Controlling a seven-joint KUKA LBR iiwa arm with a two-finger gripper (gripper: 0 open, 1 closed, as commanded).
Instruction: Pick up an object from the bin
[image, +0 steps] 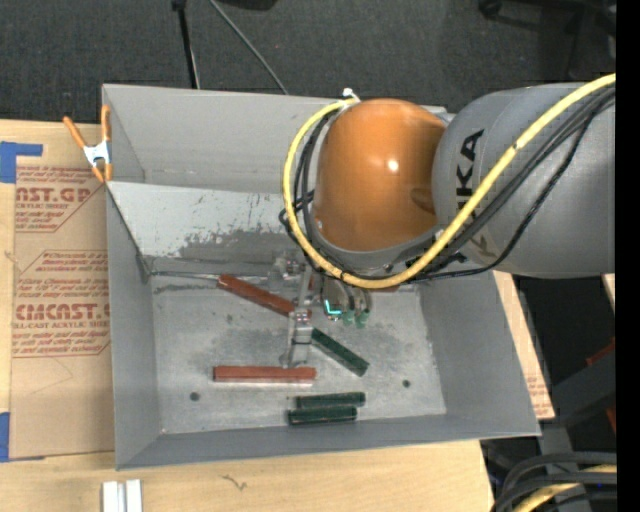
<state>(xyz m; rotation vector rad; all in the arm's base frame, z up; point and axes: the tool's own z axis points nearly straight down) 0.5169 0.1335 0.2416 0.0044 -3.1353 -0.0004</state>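
My gripper (298, 356) reaches down under the arm's orange cover into the middle of the bin. Its tip stands just above the right end of a red-brown flat bar (263, 375) that lies level on the bin floor. A dark green bar (340, 353) lies tilted right beside the gripper, on its right. A second red-brown bar (254, 293) lies tilted to the upper left, its right end close to the gripper. Nothing shows held in the gripper.
Dark green bars (326, 407) lie side by side near the bin's front wall, below the gripper. The arm and its orange cover hang over the bin's back right part. The left part of the floor is bare metal.
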